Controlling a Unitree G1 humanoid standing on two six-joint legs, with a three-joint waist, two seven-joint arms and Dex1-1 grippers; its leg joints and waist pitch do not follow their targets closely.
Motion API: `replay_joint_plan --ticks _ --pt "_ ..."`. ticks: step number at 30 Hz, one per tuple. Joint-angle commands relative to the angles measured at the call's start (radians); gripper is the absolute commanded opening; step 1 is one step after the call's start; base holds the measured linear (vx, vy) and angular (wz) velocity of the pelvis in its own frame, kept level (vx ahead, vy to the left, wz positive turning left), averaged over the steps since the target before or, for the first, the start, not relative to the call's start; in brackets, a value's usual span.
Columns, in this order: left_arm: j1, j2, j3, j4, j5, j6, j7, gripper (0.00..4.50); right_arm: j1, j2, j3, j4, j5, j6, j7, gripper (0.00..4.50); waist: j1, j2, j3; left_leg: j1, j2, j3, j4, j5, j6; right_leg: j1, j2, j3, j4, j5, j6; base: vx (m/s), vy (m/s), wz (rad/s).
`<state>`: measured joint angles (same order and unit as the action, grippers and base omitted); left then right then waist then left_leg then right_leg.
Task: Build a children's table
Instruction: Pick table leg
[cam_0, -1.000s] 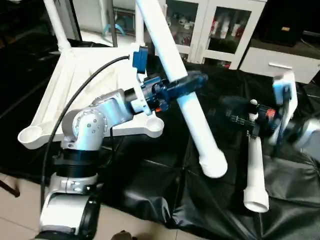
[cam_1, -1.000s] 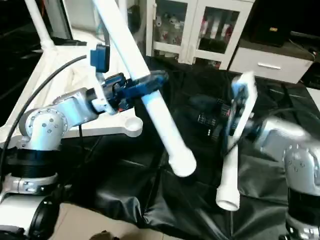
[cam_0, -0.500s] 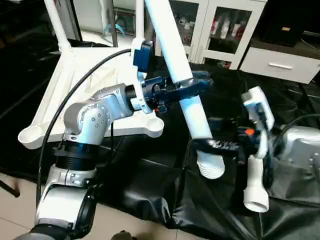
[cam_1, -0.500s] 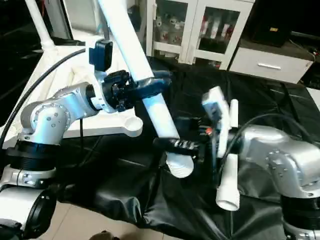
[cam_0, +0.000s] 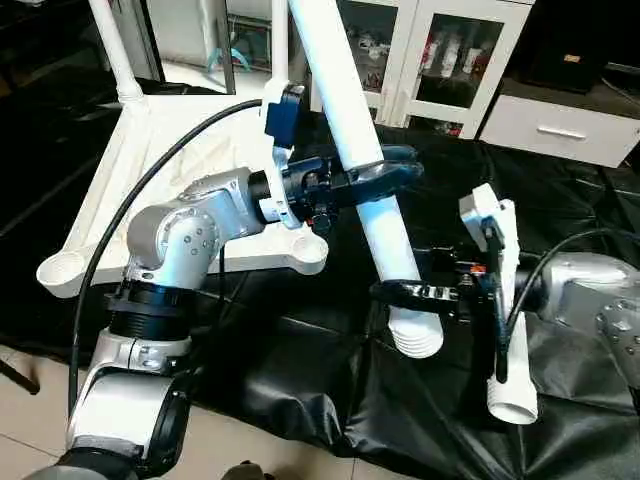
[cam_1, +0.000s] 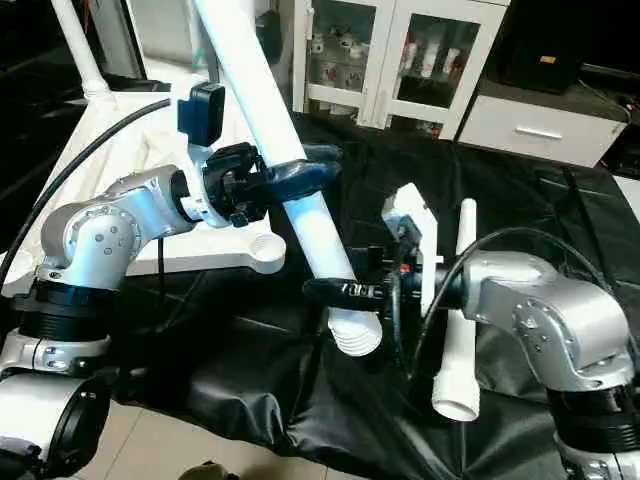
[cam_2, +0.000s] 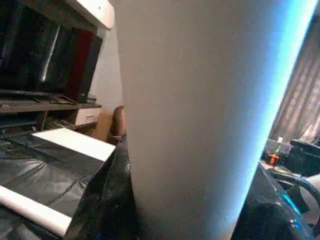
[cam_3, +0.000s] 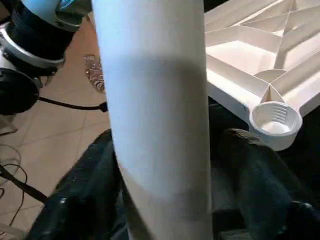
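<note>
above the black cover, left gripper (cam_0: 385, 172) clamps tilted leg (cam_0: 357, 140).

L arm bent at frame left, forearm reaching toward upper centre; left gripper (cam_0: 368, 176) clamped round the leg (cam_0: 350, 120) mid-shaft. R arm entering from lower right, forearm level, pointing left; right gripper (cam_0: 408, 292) fingers astride the leg just above its threaded end.

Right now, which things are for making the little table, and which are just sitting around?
For the job:
- white table top, upside down
- leg held by the left gripper
- spare leg lying on the black cover

Just around:
- white glass-door cabinet
- black cover
</note>
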<state>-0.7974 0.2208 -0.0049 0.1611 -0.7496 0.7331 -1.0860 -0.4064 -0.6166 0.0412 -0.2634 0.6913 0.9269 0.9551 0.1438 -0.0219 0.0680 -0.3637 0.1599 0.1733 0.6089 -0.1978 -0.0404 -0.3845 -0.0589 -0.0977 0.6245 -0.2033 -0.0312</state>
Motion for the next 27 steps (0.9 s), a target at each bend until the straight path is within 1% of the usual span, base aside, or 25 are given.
replay_joint_plan --ticks 1,4,5,6,8,9,10,11,12,13,14,15,16,17,18,20,21,23,25,26,27 --pt "-0.014 0.001 -0.012 -0.007 0.005 -0.008 -0.010 1.78 -0.014 -0.004 0.005 0.008 -0.014 -0.013 -0.012 2.93 0.000 -0.007 -0.076 0.008 0.081 -0.029 -0.065 -0.053 0.030 0.058 -0.116 0.074 -0.072 -0.130 -0.187 0.000 0.000 0.00" --pt "-0.015 0.000 -0.009 -0.005 0.010 -0.010 -0.010 1.78 -0.013 -0.002 0.023 0.005 -0.033 -0.025 -0.024 2.61 0.001 -0.005 -0.077 0.008 0.081 -0.029 -0.064 -0.053 0.029 0.058 -0.116 0.074 -0.072 -0.121 -0.191 0.000 0.000 0.00" --pt "-0.015 -0.001 -0.008 -0.002 0.015 -0.011 -0.002 1.78 -0.014 0.001 0.037 0.010 -0.064 -0.045 -0.044 2.61 0.000 -0.006 -0.076 0.008 0.081 -0.029 -0.065 -0.058 0.027 0.058 -0.116 0.074 -0.072 -0.125 -0.190 0.000 0.000 0.00" --pt "-0.015 -0.002 -0.007 -0.001 0.017 -0.012 0.001 1.78 -0.014 0.002 0.041 0.012 -0.074 -0.052 -0.051 2.39 0.001 0.000 -0.077 0.008 0.082 -0.030 -0.064 -0.058 0.022 0.057 -0.117 0.074 -0.071 -0.125 -0.191 0.000 0.000 0.00" --pt "-0.015 -0.006 -0.005 0.009 0.030 -0.021 0.023 1.77 -0.020 0.018 0.053 0.030 -0.128 -0.090 -0.099 2.25 -0.002 -0.004 -0.076 0.008 0.081 -0.029 -0.065 -0.066 0.015 0.056 -0.117 0.075 -0.073 -0.131 -0.186 0.000 0.000 0.00" --pt "-0.013 -0.010 -0.003 0.017 0.038 -0.028 0.039 1.77 -0.028 0.039 0.049 0.045 -0.149 -0.105 -0.135 2.25 -0.003 -0.003 -0.076 0.008 0.080 -0.030 -0.065 -0.066 0.012 0.056 -0.116 0.075 -0.074 -0.134 -0.185 0.000 0.000 0.00" --pt "-0.012 -0.013 -0.002 0.022 0.042 -0.033 0.048 1.77 -0.034 0.053 0.044 0.054 -0.158 -0.111 -0.157 2.06 -0.004 -0.003 -0.076 0.008 0.079 -0.030 -0.065 -0.068 0.008 0.057 -0.117 0.074 -0.073 -0.140 -0.187 0.000 0.000 0.00" --pt "-0.009 -0.019 -0.002 0.026 0.056 -0.042 0.076 1.77 -0.041 0.072 0.044 0.066 -0.185 -0.134 -0.195 2.00 -0.004 -0.002 -0.076 0.008 0.081 -0.031 -0.066 -0.072 0.003 0.057 -0.117 0.074 -0.073 -0.145 -0.186 0.000 0.000 0.00" --pt "-0.010 -0.023 0.000 0.030 0.060 -0.042 0.090 1.77 -0.043 0.078 0.044 0.069 -0.190 -0.138 -0.206 1.97 -0.006 -0.002 -0.076 0.008 0.080 -0.030 -0.066 -0.075 0.003 0.056 -0.115 0.074 -0.074 -0.146 -0.186 0.000 0.000 0.00" --pt "-0.018 -0.052 0.024 0.054 0.078 -0.047 0.184 1.77 -0.052 0.105 0.052 0.079 -0.230 -0.171 -0.264 1.95 -0.005 0.001 -0.077 0.010 0.083 -0.030 -0.065 -0.073 0.001 0.056 -0.116 0.075 -0.071 -0.131 -0.188 0.000 0.000 0.00" --pt "-0.023 -0.062 0.035 0.064 0.079 -0.044 0.215 1.77 -0.054 0.112 0.054 0.080 -0.237 -0.175 -0.277 1.91 -0.006 -0.002 -0.076 0.009 0.083 -0.031 -0.065 -0.072 -0.002 0.056 -0.117 0.074 -0.071 -0.120 -0.195 0.000 0.000 0.00" --pt "-0.029 -0.075 0.049 0.075 0.081 -0.040 0.254 2.33 -0.055 0.121 0.057 0.082 -0.246 -0.181 -0.292 1.91 -0.006 -0.001 -0.079 0.011 0.083 -0.031 -0.064 -0.069 -0.004 0.056 -0.115 0.074 -0.068 -0.106 -0.199 0.000 0.000 0.00" --pt "-0.033 -0.084 0.060 0.082 0.083 -0.037 0.286 2.47 -0.056 0.128 0.059 0.083 -0.252 -0.186 -0.304 1.91 -0.004 0.000 -0.077 0.013 0.084 -0.030 -0.064 -0.067 -0.001 0.053 -0.116 0.076 -0.069 -0.096 -0.204 0.000 0.000 0.00" --pt "-0.032 -0.096 0.070 0.082 0.084 -0.034 0.314 2.47 -0.059 0.140 0.064 0.087 -0.268 -0.196 -0.325 1.90 -0.004 -0.004 -0.079 0.012 0.084 -0.030 -0.065 -0.059 0.001 0.056 -0.116 0.076 -0.067 -0.085 -0.205 0.000 0.000 0.00" --pt "-0.030 -0.098 0.071 0.080 0.085 -0.035 0.319 2.47 -0.059 0.145 0.066 0.089 -0.276 -0.202 -0.332 1.90 -0.003 -0.003 -0.079 0.012 0.084 -0.030 -0.064 -0.055 0.001 0.056 -0.117 0.076 -0.064 -0.077 -0.207 0.000 0.000 0.00" --pt "-0.026 -0.105 0.075 0.072 0.084 -0.034 0.330 2.76 -0.061 0.157 0.067 0.093 -0.289 -0.209 -0.347 1.87 -0.005 -0.005 -0.079 0.008 0.082 -0.030 -0.064 -0.046 0.011 0.059 -0.117 0.076 -0.063 -0.057 -0.204 0.000 0.000 0.00" --pt "-0.023 -0.122 0.082 0.069 0.097 -0.050 0.373 2.84 -0.067 0.170 0.073 0.101 -0.313 -0.222 -0.371 1.86 -0.005 -0.004 -0.079 0.006 0.081 -0.030 -0.064 -0.046 0.013 0.060 -0.117 0.076 -0.063 -0.057 -0.203 0.000 0.000 0.00" --pt "-0.025 -0.140 0.090 0.075 0.124 -0.073 0.438 2.89 -0.076 0.182 0.081 0.111 -0.337 -0.232 -0.397 1.86 -0.007 -0.006 -0.078 0.007 0.081 -0.029 -0.064 -0.055 0.010 0.060 -0.117 0.076 -0.067 -0.079 -0.198 0.000 0.000 0.00" --pt "-0.024 -0.167 0.108 0.081 0.141 -0.099 0.502 3.18 -0.091 0.198 0.092 0.127 -0.380 -0.242 -0.447 1.86 -0.008 -0.007 -0.076 0.007 0.079 -0.029 -0.064 -0.058 0.007 0.060 -0.116 0.076 -0.070 -0.101 -0.187 0.000 0.000 0.00" --pt "-0.024 -0.167 0.108 0.081 0.141 -0.099 0.502 3.26 -0.091 0.198 0.092 0.127 -0.380 -0.242 -0.447 1.86 -0.008 -0.008 -0.077 0.008 0.080 -0.028 -0.064 -0.056 0.006 0.060 -0.116 0.077 -0.070 -0.101 -0.186 0.000 0.000 0.00" --pt "-0.025 -0.178 0.114 0.084 0.147 -0.104 0.526 3.28 -0.098 0.204 0.098 0.135 -0.403 -0.249 -0.472 1.86 -0.008 -0.006 -0.077 0.007 0.080 -0.029 -0.065 -0.059 0.006 0.060 -0.116 0.076 -0.071 -0.109 -0.181 0.000 0.000 0.00"
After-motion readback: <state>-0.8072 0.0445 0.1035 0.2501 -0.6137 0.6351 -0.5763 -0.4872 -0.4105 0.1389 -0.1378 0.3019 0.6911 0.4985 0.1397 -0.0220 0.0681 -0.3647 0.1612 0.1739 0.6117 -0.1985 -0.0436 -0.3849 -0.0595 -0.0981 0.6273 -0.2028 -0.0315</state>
